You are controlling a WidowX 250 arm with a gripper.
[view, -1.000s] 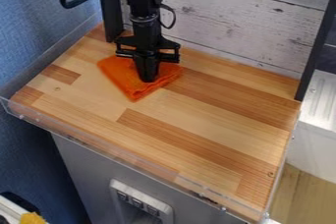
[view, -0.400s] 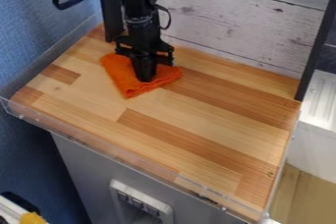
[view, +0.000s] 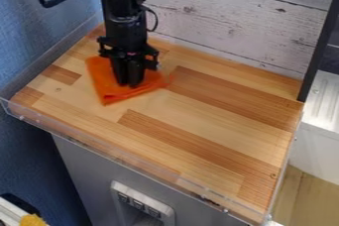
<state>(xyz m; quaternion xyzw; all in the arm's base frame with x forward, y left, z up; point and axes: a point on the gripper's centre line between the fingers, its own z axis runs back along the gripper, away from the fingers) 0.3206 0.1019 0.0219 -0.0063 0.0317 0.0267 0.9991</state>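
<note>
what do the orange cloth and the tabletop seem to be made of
The orange cloth looks like soft, matte fabric, perhaps microfiber, given its limp folds. The tabletop seems to be smooth wood, probably butcher block, judging by its grain and joined strips.

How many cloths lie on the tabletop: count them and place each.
1: the orange cloth, beneath the black gripper, toward the back-left of the wooden tabletop. Another could be hidden underneath.
</note>
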